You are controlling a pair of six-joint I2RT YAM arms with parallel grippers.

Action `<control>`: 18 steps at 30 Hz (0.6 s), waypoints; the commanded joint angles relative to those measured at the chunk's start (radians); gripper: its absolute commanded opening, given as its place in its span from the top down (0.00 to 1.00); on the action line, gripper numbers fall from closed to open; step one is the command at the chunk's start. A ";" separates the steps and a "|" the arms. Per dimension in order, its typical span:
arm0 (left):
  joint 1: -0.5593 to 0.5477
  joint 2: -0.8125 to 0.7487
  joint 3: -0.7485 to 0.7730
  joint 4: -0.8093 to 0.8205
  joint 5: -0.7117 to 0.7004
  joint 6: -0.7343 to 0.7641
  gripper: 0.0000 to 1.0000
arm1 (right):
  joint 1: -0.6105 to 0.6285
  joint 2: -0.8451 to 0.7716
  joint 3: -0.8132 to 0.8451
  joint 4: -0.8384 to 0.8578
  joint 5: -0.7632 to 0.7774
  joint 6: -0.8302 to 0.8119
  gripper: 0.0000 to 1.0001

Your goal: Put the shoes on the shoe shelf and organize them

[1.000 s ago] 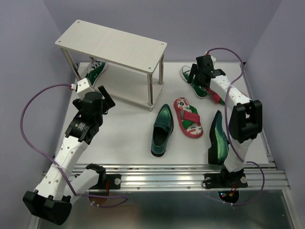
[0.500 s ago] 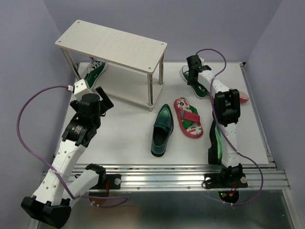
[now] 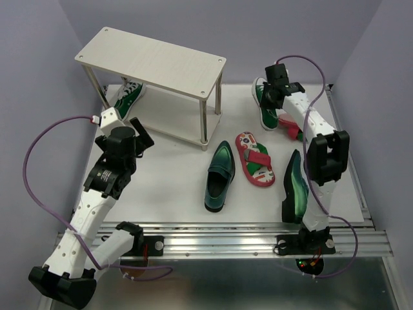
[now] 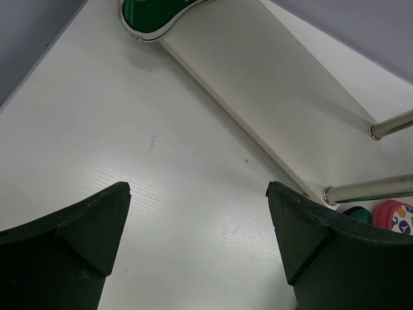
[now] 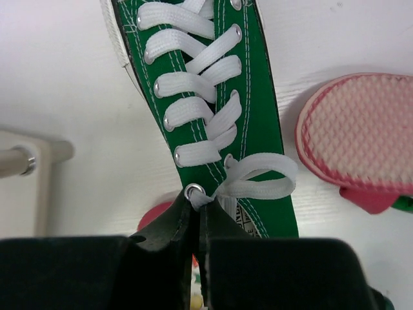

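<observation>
A green canvas sneaker [image 5: 213, 97] with white laces [image 5: 193, 71] is gripped by the right claw [image 5: 199, 216], its toe pointing away from the claw. The claw is clenched on the shoe's upper edge beside the topmost eyelet, black fingers [image 5: 164, 232] nearly meeting with the canvas pinched between them. Whether the sole rests on the white table [image 3: 168, 174] cannot be told. A small label on the tongue, just beside the claw, carries print too blurred to read.

Near the claw's right lies an overturned red flip-flop [image 5: 358, 139], its pale pink ribbed sole up, beside the sneaker but apart from it. Left of the claw stands the shoe shelf [image 3: 151, 61], two pale wood boards on thin silver legs.

Between the two claws, nearer the arm bases, a second red flip-flop [image 3: 253, 158] lies with its patterned footbed up, just beside a glossy dark green loafer [image 3: 219, 175]. Another loafer [image 3: 293, 187] lies by the right arm's base.

The left claw [image 4: 197, 190] is released, jaws wide apart above bare table, holding nothing. Ahead of it and to the left, the heel of a second green sneaker [image 4: 151, 16] shows at the end of the shelf's lower board. Tiny lettering on its white rubber strip is unreadable.
</observation>
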 commanded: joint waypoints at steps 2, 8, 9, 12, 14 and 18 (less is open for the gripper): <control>-0.009 0.007 0.038 0.026 -0.007 0.019 0.01 | 0.006 -0.230 -0.079 0.120 -0.091 0.091 0.99; -0.009 0.005 0.038 0.041 -0.022 0.053 0.01 | 0.081 -0.494 -0.349 0.160 -0.087 0.209 0.99; -0.007 0.002 0.035 0.046 -0.025 0.057 0.01 | 0.099 -0.524 -0.378 0.159 -0.076 0.220 0.99; -0.007 -0.007 0.024 0.070 -0.010 0.068 0.01 | 0.168 -0.623 -0.486 0.146 -0.048 0.273 0.99; -0.009 -0.013 0.016 0.084 -0.001 0.068 0.01 | 0.228 -0.684 -0.553 0.140 -0.024 0.321 0.99; -0.010 -0.007 0.016 0.089 0.011 0.062 0.01 | 0.310 -0.758 -0.627 0.127 0.000 0.378 0.99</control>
